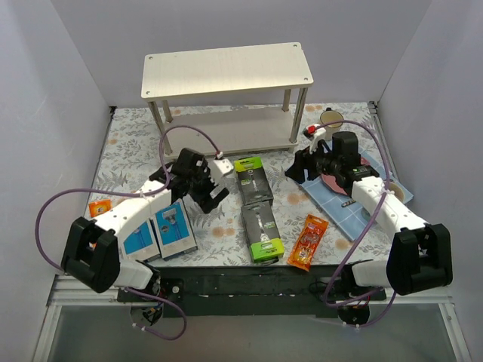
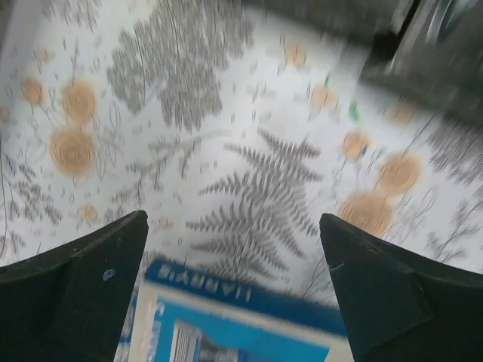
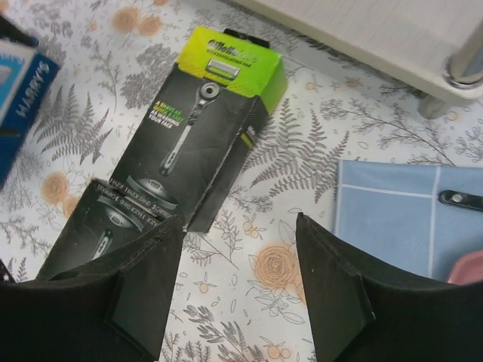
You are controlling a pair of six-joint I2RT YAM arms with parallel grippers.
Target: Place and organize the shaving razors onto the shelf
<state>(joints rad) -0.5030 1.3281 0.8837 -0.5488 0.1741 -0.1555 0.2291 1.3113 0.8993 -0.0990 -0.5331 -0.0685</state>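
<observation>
The two-tier pale shelf [image 1: 226, 69] stands at the back with both boards bare. Two black boxes with lime ends lie in the middle, one [image 1: 253, 181] behind the other [image 1: 262, 232]. Two blue-and-white boxes [image 1: 172, 230] [image 1: 139, 241] lie side by side under my left arm. One orange packet [image 1: 308, 241] lies front right, another [image 1: 99, 207] at the far left. My left gripper [image 1: 211, 197] is open and empty, with a blue box [image 2: 226, 324] just below its jaws. My right gripper [image 3: 238, 264] is open and empty beside the rear black box [image 3: 204, 128].
A blue tiled mat [image 1: 355, 207] lies at the right under my right arm, with a pink plate [image 1: 332, 181] partly hidden on it. A beige mug [image 1: 330, 119] stands by the shelf's right leg. White walls close in both sides.
</observation>
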